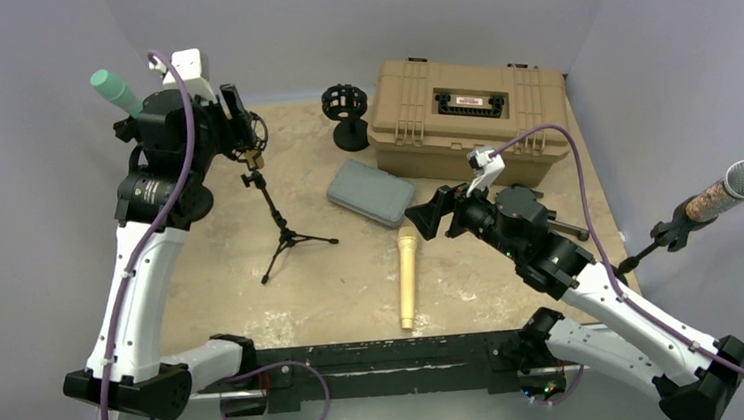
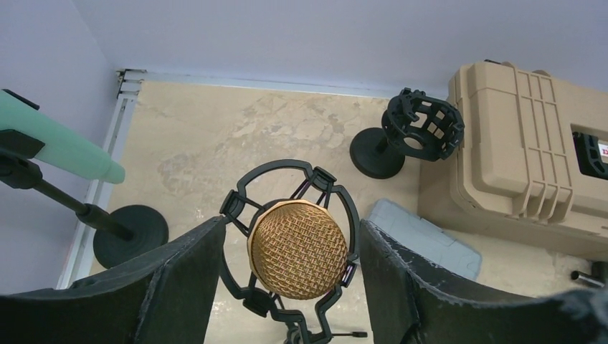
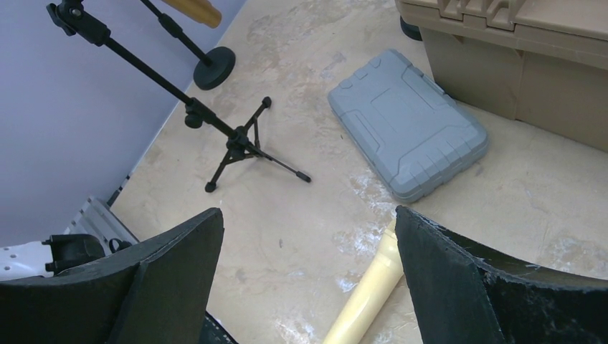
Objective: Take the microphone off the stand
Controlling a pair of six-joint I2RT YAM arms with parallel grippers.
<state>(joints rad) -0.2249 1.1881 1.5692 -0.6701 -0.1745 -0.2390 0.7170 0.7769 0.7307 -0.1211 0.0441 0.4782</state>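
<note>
My left end effector (image 2: 290,236) is spread around the gold microphone (image 2: 297,251), which sits in its stand (image 1: 274,216) left of the shut tan case (image 1: 471,112). My right end effector (image 3: 308,215) gapes above the bench (image 1: 334,293) before that case, by a shut grey case (image 1: 372,192).

Top view, 12 o'clock at the far wall. The tripod stand (image 1: 285,239) stands at 9 o'clock from the centre of the table (image 1: 344,292). Its microphone (image 2: 299,249) sits in the cradle at the top, between the fingers of my left gripper (image 2: 294,276). The empty shock mount (image 1: 347,112) stands at 12 o'clock, just beside the large case (image 1: 471,112) at 1 o'clock. The flat case (image 1: 372,192) lies before the large case. The handheld microphone (image 1: 407,277) lies at 6 o'clock of the flat case, its far end near my right gripper (image 1: 421,218). The left boom stand (image 2: 89,212) rises at 10 o'clock and the right boom stand (image 1: 672,229) at 3 o'clock.
</note>
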